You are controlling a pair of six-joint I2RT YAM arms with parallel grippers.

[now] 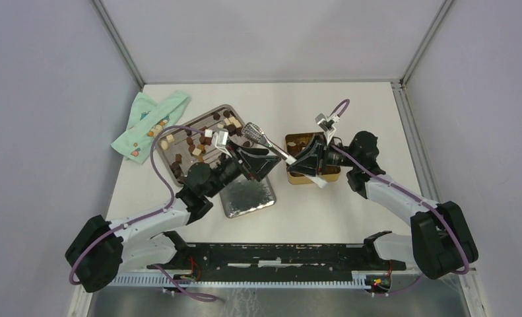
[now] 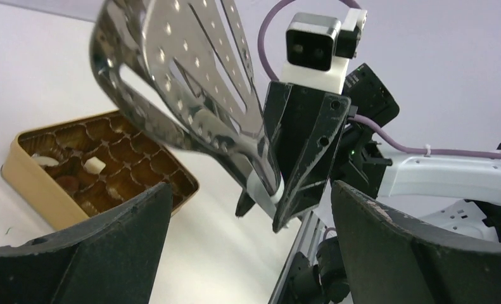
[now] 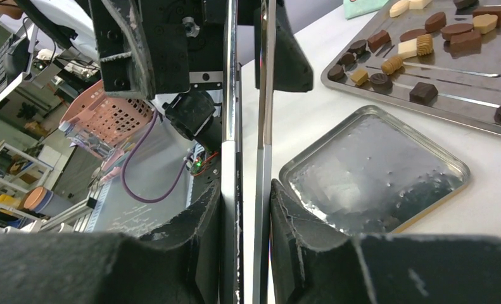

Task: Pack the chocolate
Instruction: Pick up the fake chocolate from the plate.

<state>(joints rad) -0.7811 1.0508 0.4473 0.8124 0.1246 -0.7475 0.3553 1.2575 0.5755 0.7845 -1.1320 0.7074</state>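
Right tool was seen clamped on metal tongs, mid-frame; left tool was spread wide, released; chocolate was scattered over the tray, upper right.

Robotics lab test cell. In the overhead view a white table sat boxed in by plain grey panels on aluminium posts. At the left of the right wrist view, metal shelving and a pink perforated basket stood beyond the cell.
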